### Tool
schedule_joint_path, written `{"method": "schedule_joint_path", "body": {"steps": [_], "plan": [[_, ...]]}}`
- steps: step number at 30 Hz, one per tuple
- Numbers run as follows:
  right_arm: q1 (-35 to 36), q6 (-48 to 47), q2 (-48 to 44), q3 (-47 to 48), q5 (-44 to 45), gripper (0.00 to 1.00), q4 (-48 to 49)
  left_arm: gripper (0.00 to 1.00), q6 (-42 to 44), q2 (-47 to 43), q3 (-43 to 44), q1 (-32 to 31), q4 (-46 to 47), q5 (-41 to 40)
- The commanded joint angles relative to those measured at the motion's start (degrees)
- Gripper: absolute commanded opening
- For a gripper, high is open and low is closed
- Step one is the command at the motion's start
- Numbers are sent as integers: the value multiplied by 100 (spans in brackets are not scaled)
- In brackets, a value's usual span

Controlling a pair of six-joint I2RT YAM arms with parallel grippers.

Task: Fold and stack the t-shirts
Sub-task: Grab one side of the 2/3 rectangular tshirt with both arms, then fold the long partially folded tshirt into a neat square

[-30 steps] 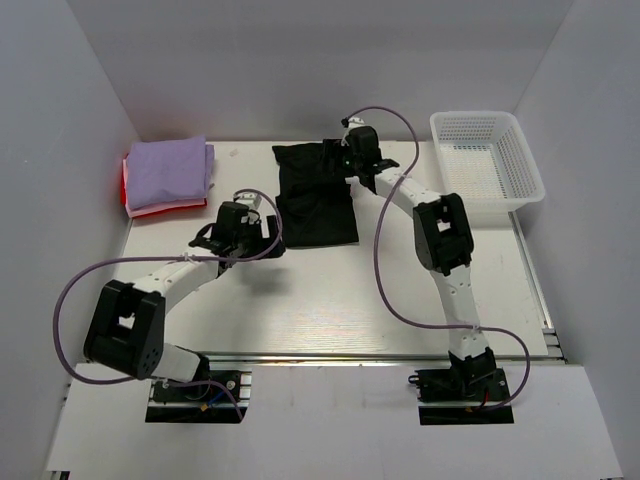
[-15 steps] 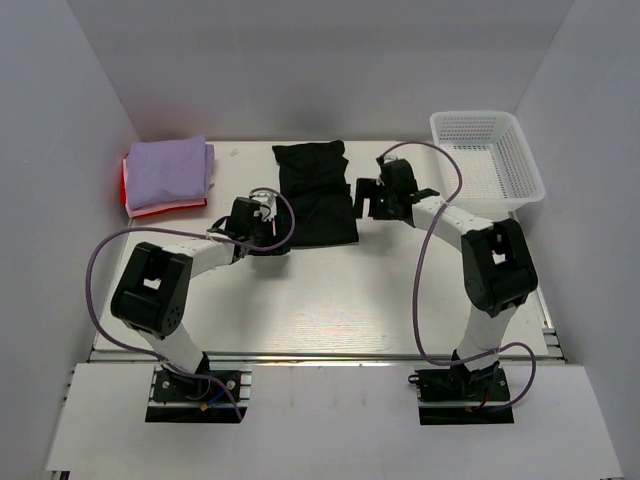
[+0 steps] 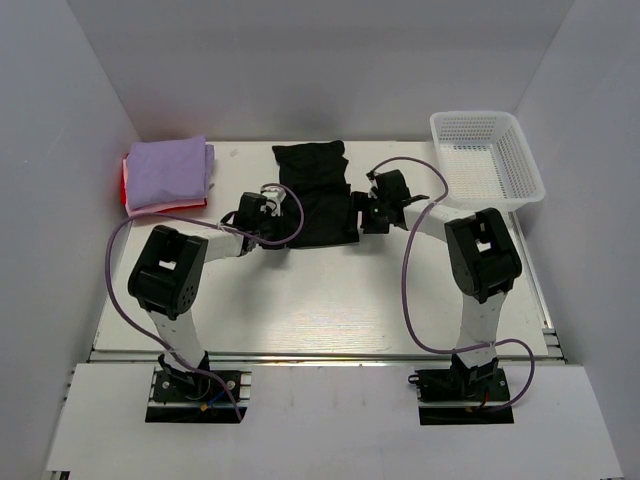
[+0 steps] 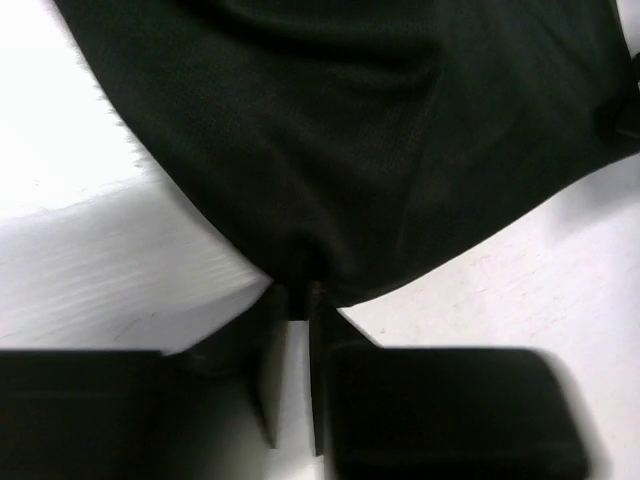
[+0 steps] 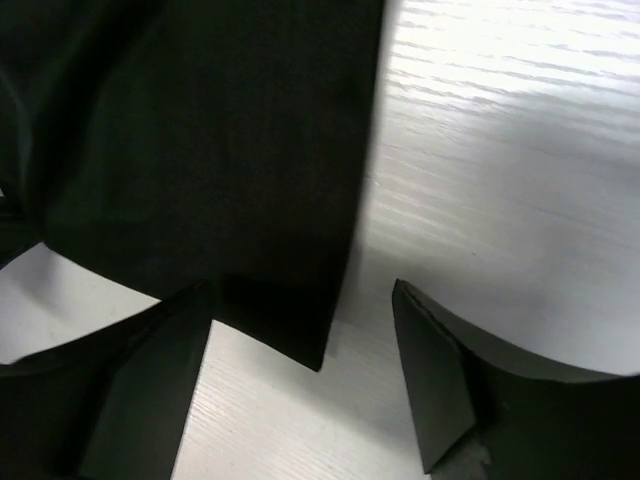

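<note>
Black t-shirt (image 3: 315, 195): you have it lying flat, partly folded into a long panel, at the middle of the desk's far edge and reaching toward the centre.
Left gripper (image 4: 296, 300): your fingers are pressed almost together, with only a thin slit between them, and the tips pinch the hem at the black t-shirt's near left corner. From above you see this left gripper (image 3: 272, 226) low on the desk at that corner.
Right gripper (image 5: 300, 295): your fingers stand wide apart and hold nothing. The shirt's near right corner lies on the desk in the gap between them, and you touch it with neither finger. From above, the right gripper (image 3: 368, 216) sits at the shirt's right edge.
Arms: both of yours reach forward from the near edge and bend inward, one on each side of the shirt.
Lavender t-shirt (image 3: 168, 170): you see it folded in the far left corner, on top of the stack.
Red-pink t-shirt (image 3: 126, 196): it lies folded under the lavender one, and only its left and near edges show.
Basket (image 3: 487, 116): the white mesh one stands in the far right corner, well apart from the shirts.
Desk (image 3: 320, 300): its white top is what your shirts lie on.
</note>
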Motion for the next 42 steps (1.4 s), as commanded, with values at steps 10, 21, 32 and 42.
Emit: {"method": "schedule_joint_path", "body": {"steps": [10,21,32,42], "plan": [[14,318,-229,-695,-853,21,176,0,-106,-351,-475,-122,337,854],[66,63,-2056,-1529,-1020,0,-702,0,-580,-2196,-1336,-587,-348,1416],[40,-437,-4096,-1506,-1169,0,-2987,0,-599,-3665,-898,-834,-2563,2242],[5,-649,-3844,-828,-1645,0,-3305,0,-774,-3798,-555,-834,-1966,2683]]}}
